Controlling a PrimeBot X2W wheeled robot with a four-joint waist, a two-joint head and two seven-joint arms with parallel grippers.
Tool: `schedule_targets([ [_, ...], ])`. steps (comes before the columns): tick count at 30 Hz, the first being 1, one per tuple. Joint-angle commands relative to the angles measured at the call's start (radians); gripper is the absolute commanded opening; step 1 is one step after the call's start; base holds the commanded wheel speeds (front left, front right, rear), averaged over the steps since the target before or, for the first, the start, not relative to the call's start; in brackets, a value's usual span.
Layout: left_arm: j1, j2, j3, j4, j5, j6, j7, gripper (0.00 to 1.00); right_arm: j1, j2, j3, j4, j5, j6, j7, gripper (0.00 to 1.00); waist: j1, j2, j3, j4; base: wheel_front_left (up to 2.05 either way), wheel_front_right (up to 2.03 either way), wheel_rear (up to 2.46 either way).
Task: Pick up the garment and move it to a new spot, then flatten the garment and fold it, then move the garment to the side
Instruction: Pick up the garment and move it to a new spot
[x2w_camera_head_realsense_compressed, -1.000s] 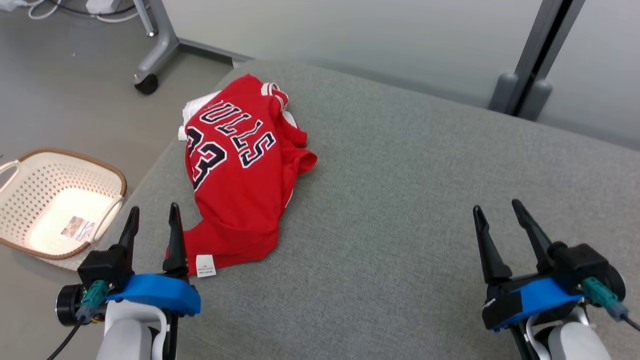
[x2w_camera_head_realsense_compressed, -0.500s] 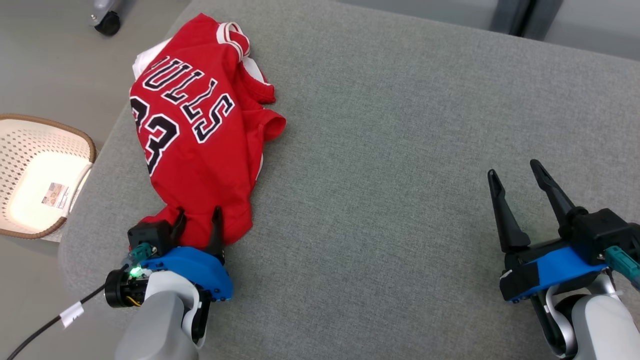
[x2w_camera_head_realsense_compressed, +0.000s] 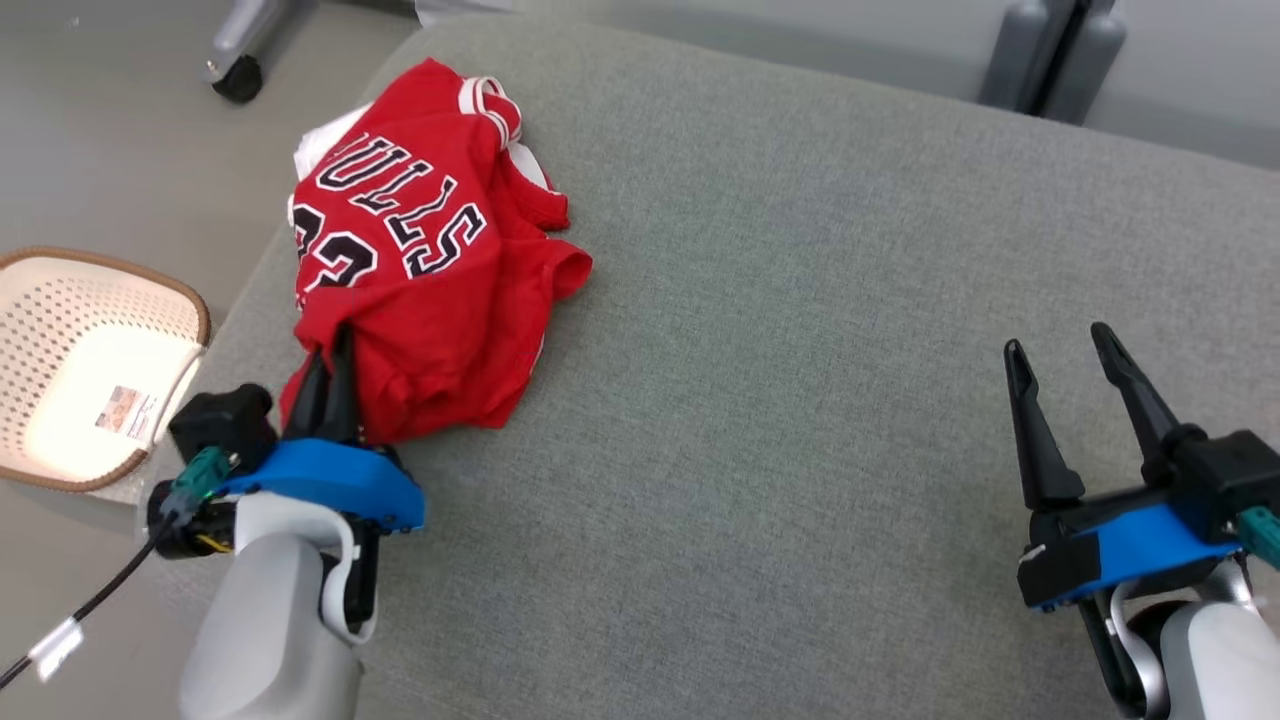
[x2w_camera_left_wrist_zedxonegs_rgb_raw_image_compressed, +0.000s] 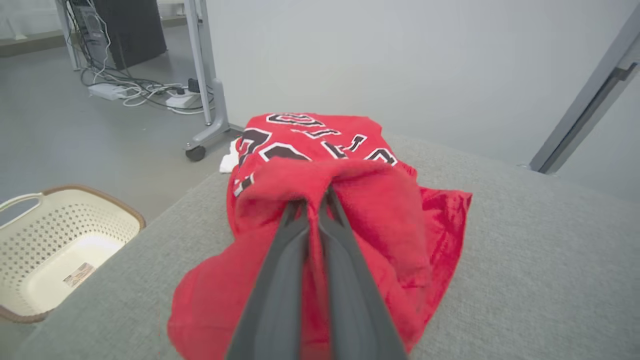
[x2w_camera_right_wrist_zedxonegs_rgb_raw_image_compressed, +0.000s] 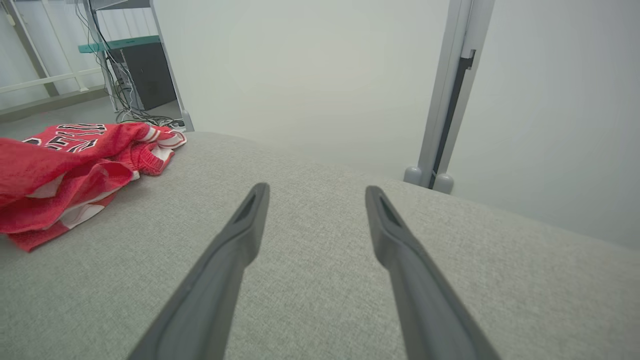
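Observation:
The garment (x2w_camera_head_realsense_compressed: 430, 260) is a crumpled red basketball jersey with black and white lettering, lying at the left side of the grey cushioned surface (x2w_camera_head_realsense_compressed: 800, 350). My left gripper (x2w_camera_head_realsense_compressed: 330, 355) is shut on its near hem, and the cloth bunches up around the two fingers. In the left wrist view the garment (x2w_camera_left_wrist_zedxonegs_rgb_raw_image_compressed: 380, 220) folds over my left gripper (x2w_camera_left_wrist_zedxonegs_rgb_raw_image_compressed: 312, 197), whose fingers are pressed together. My right gripper (x2w_camera_head_realsense_compressed: 1060, 345) hovers open over bare cushion at the lower right, far from the jersey. The right wrist view has the garment (x2w_camera_right_wrist_zedxonegs_rgb_raw_image_compressed: 65, 160) at the far left and my right gripper (x2w_camera_right_wrist_zedxonegs_rgb_raw_image_compressed: 312, 192) with nothing between its fingers.
A cream perforated laundry basket (x2w_camera_head_realsense_compressed: 90, 310) with a brown rim sits on the floor left of the cushion. A wheeled grey stand leg (x2w_camera_head_realsense_compressed: 235, 70) is beyond the jersey, and a grey post (x2w_camera_head_realsense_compressed: 1050, 60) rises at the back right. Cables lie on the floor (x2w_camera_left_wrist_zedxonegs_rgb_raw_image_compressed: 140, 92).
My left gripper went from open beside the hem to shut on it, pulling the cloth up into a bunch. The camera has shifted between frames. The right gripper stays open.

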Motion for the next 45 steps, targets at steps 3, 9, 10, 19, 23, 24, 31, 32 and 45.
schedule_targets([
  [3, 0.053, 0.010, 0.027, -0.116, 0.051, 0.009, -0.005, 0.00, 0.025, 0.015, -0.003, 0.006, 0.002, 0.000, -0.019, 1.00, 0.0001, -0.0002, -0.055, -0.021, 0.00, 0.00, 0.00],
  [9, 0.148, 0.020, 0.037, -0.258, 0.123, 0.003, -0.005, 0.00, 0.058, 0.047, 0.008, 0.026, 0.017, 0.000, -0.054, 1.00, 0.0001, -0.0002, -0.152, -0.070, 0.00, 0.00, 0.00],
  [10, 0.160, 0.021, 0.032, -0.277, 0.132, 0.003, -0.005, 0.00, 0.066, 0.051, 0.010, 0.028, 0.019, 0.000, -0.057, 1.00, 0.0001, -0.0002, -0.165, -0.080, 0.00, 0.00, 0.00],
  [19, 0.219, 0.012, -0.045, -0.351, 0.164, -0.018, -0.005, 0.00, 0.118, 0.074, 0.037, 0.032, 0.039, 0.000, -0.077, 1.00, 0.0001, -0.0002, -0.251, -0.213, 0.00, 0.00, 0.00],
  [23, 0.194, 0.003, -0.091, -0.355, 0.155, -0.026, 0.000, 0.00, 0.117, 0.078, 0.042, 0.018, 0.043, 0.000, -0.072, 1.00, 0.0001, -0.0002, -0.244, -0.301, 0.00, 0.00, 0.00],
  [24, 0.182, 0.001, -0.110, -0.357, 0.154, -0.028, 0.002, 0.00, 0.116, 0.078, 0.035, 0.014, 0.044, 0.000, -0.072, 1.00, 0.0001, -0.0002, -0.239, -0.323, 0.00, 0.00, 0.00],
  [31, 0.092, -0.014, -0.254, -0.381, 0.135, -0.038, 0.020, 0.00, 0.084, 0.080, 0.021, -0.008, 0.053, 0.000, -0.075, 1.00, 0.0001, -0.0002, -0.163, -0.501, 0.00, 0.00, 0.00],
  [32, 0.079, -0.016, -0.278, -0.383, 0.132, -0.039, 0.023, 0.00, 0.080, 0.080, 0.020, -0.009, 0.056, 0.000, -0.077, 1.00, 0.0001, -0.0002, -0.149, -0.523, 0.00, 0.00, 0.00],
  [45, -0.089, -0.022, -0.512, -0.353, 0.046, -0.042, 0.023, 0.00, 0.022, 0.081, 0.008, 0.035, 0.124, 0.000, -0.134, 1.00, 0.0001, -0.0002, 0.027, -0.689, 0.00, 0.00, 0.00],
])
